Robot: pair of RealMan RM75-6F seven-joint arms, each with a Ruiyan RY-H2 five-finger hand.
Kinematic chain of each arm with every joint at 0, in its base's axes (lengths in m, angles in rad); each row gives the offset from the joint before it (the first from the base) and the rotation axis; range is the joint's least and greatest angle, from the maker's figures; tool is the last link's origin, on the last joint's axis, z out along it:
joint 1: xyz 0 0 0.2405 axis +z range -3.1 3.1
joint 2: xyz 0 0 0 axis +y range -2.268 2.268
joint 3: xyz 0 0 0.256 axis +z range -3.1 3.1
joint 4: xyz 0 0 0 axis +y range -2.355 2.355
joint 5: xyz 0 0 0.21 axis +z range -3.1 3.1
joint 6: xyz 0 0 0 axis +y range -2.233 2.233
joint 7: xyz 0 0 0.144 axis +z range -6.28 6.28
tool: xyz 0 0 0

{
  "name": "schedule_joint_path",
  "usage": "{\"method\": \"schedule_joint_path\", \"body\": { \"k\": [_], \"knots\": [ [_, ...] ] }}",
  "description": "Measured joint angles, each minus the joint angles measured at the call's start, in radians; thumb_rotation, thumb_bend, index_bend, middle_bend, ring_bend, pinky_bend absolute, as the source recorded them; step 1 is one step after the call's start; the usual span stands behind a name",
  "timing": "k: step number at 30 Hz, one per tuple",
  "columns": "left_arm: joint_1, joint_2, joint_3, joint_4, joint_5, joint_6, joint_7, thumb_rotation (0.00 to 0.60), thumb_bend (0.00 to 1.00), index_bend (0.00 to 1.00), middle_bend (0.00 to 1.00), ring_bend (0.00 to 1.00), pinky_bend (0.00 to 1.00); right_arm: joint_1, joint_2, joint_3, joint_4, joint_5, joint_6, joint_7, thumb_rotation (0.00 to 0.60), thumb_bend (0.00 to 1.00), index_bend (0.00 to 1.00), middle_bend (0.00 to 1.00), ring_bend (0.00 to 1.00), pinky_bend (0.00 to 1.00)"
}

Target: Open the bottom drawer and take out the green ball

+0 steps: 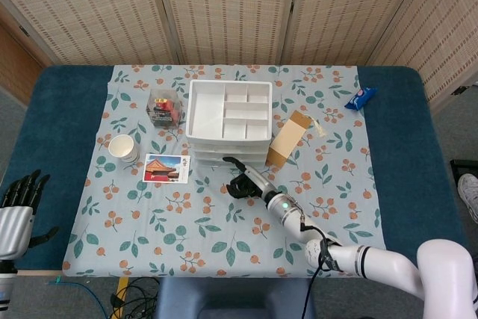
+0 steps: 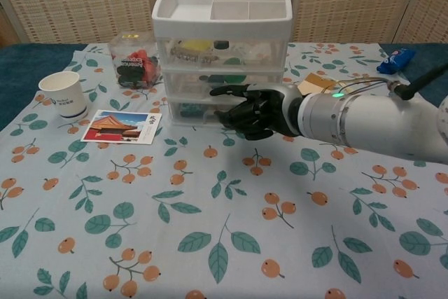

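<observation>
My right hand (image 2: 255,111) is up against the front of the bottom drawer (image 2: 210,112) of the white drawer unit (image 1: 228,121), fingers (image 2: 231,92) curled loosely, holding nothing. The drawer is shut. Through the clear fronts I cannot pick out the green ball for sure. My left hand (image 1: 19,203) is held open over the bench (image 1: 67,110) at 8 o'clock, fingers spread.

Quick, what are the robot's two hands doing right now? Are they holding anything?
Left hand: open, fingers apart, holding nothing, over the table's near left corner.
Right hand: fingers curled in, holding nothing, in front of the bottom drawer.
</observation>
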Motion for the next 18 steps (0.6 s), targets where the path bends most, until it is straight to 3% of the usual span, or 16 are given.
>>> {"method": "schedule_joint_path", "body": {
  "k": [18],
  "knots": [
    [-0.004, 0.0, -0.002, 0.005, -0.004, -0.005, -0.003, 0.6, 0.13, 0.0, 0.0, 0.03, 0.07, 0.029, -0.048, 0.015, 0.062, 0.029, -0.012, -0.015, 0.6, 0.54, 0.04, 0.82, 0.94, 1.0]
  ]
}}
